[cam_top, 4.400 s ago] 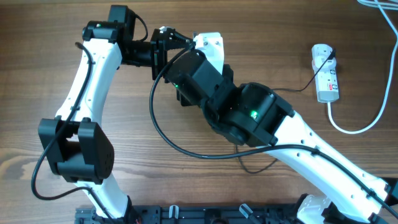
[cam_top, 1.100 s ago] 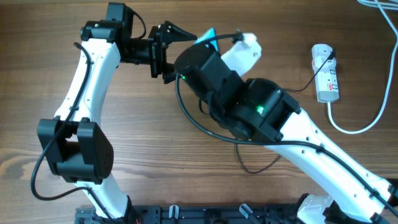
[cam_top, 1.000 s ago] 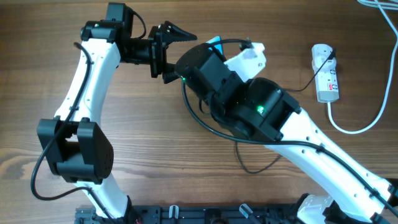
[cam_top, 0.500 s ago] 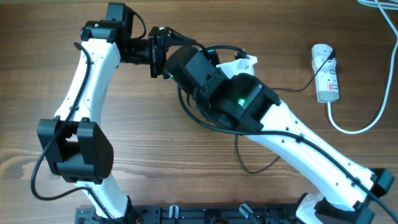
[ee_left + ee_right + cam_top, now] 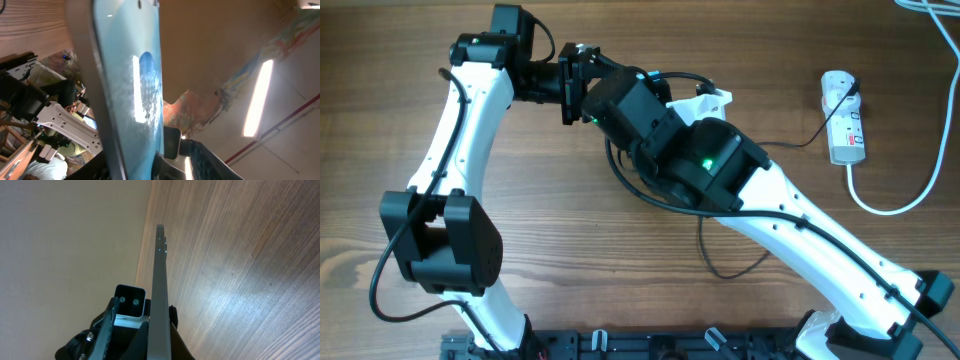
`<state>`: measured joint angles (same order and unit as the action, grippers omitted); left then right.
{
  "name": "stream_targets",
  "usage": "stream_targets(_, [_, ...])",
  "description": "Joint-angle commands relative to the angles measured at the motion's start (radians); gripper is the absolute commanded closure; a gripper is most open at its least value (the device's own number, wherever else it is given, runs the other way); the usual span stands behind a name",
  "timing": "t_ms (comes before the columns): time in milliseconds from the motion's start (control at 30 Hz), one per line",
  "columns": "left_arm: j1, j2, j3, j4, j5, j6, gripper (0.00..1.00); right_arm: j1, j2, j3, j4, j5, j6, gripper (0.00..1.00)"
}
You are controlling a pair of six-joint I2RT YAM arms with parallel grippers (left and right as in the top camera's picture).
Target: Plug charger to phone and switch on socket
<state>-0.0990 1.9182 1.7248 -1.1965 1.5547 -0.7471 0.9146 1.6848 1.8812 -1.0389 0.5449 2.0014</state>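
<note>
The phone (image 5: 159, 280) is held up on edge in the air over the middle of the desk's (image 5: 770, 40) far edge, and the right wrist view shows it as a thin grey strip with two tiny marks near its upper end. The right gripper (image 5: 151, 326) is clamped on it, one dark finger pressed against each flat face. In the left wrist view the phone (image 5: 127, 75) stands as a band just left of the middle, with a grey rim, a glossy pale cyan screen, a bright white streak and a blue oval patch. No lettering on it can be read. The left gripper's fingers are apart. The socket (image 5: 844, 120) lies near the far right corner. It is white with a small red mark, its print too small to read. The charger (image 5: 800, 143) and a white cord (image 5: 890, 205) lead from it.
</note>
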Motion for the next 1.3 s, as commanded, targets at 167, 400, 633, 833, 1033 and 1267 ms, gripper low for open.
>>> stream_targets(167, [-0.004, -0.032, -0.002, 0.0, 0.02, -0.002, 0.57, 0.001, -0.033, 0.008, 0.003, 0.029, 0.016, 0.95])
stream_targets(400, [-0.004, -0.032, -0.002, 0.0, 0.019, -0.002, 0.62, 0.002, -0.033, 0.008, 0.011, 0.015, 0.018, 0.95])
stream_targets(633, [-0.004, -0.032, -0.002, 0.0, 0.019, -0.002, 0.66, 0.002, -0.033, 0.008, 0.033, -0.011, 0.018, 0.96])
stream_targets(833, [-0.004, -0.032, -0.002, 0.0, 0.019, -0.002, 0.7, 0.001, -0.033, 0.008, 0.033, -0.01, 0.018, 0.95])
stream_targets(1033, [-0.003, -0.032, -0.002, 0.0, 0.019, -0.002, 0.87, 0.001, -0.033, 0.008, 0.032, -0.002, 0.016, 0.95])
stream_targets(1267, [-0.003, -0.032, -0.002, 0.0, 0.02, -0.002, 0.96, 0.001, -0.033, 0.008, 0.025, 0.044, -0.053, 0.55])
